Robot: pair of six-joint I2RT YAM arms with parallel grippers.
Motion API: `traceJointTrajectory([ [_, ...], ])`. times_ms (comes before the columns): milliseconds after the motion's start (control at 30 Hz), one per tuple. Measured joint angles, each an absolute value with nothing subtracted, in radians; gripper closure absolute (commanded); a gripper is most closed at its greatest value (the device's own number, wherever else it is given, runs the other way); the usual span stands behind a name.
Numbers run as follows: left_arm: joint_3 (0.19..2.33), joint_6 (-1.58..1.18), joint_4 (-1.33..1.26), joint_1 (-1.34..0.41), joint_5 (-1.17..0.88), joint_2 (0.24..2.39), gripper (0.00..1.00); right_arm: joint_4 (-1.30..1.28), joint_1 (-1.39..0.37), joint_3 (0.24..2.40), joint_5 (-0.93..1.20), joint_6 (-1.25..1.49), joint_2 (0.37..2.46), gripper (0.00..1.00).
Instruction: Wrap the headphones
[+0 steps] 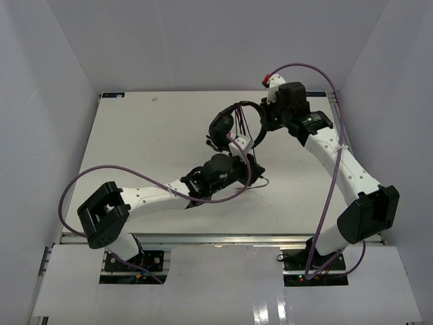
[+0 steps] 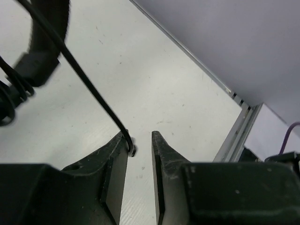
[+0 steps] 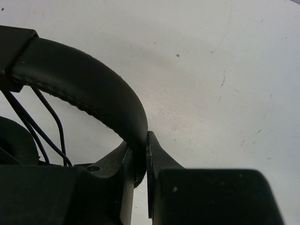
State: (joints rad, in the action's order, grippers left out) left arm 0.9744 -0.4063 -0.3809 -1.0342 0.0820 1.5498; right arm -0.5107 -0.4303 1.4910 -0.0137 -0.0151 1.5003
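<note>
The right gripper (image 3: 142, 143) is clamped on the headband (image 3: 89, 86), holding the headphones (image 1: 233, 125) near the far middle of the table (image 1: 135, 142). The left gripper (image 2: 139, 140) stands parted, with the cable (image 2: 89, 84) merely hooked on one fingertip. The step looks like mid-winding, between passes. The next move calls for pinching the slack and looping it round the headband.

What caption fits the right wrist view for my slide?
Right gripper shut on the headphones' padded headband, thin cable strands at left.

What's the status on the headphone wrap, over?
Right gripper shut on padded headband of black over-ear headphones. Left gripper open, thin dark cable hooked at one fingertip. No obstruction seen.
</note>
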Motion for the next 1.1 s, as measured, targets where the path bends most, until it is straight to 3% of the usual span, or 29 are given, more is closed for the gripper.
traceJointTrajectory([
  [467,0.604,-0.176,-0.837,-1.103,0.248,1.610,0.38,-0.533,-0.373,1.498,0.106,0.037,1.428,0.92],
  [667,0.513,-0.142,-0.975,-1.103,0.270,1.632,0.33,-0.534,-0.351,1.498,0.153,0.052,1.397,0.92],
  [733,0.492,-0.138,-1.006,-1.103,0.277,1.633,0.18,-0.533,-0.348,1.498,0.168,0.054,1.390,0.92],
  [800,0.470,-0.139,-1.036,-1.104,0.286,1.633,0.13,-0.533,-0.348,1.498,0.182,0.055,1.386,0.92],
  [1100,0.438,-0.097,-1.156,-1.103,0.287,1.669,0.12,-0.531,-0.347,1.469,0.241,0.057,1.342,0.92],
])
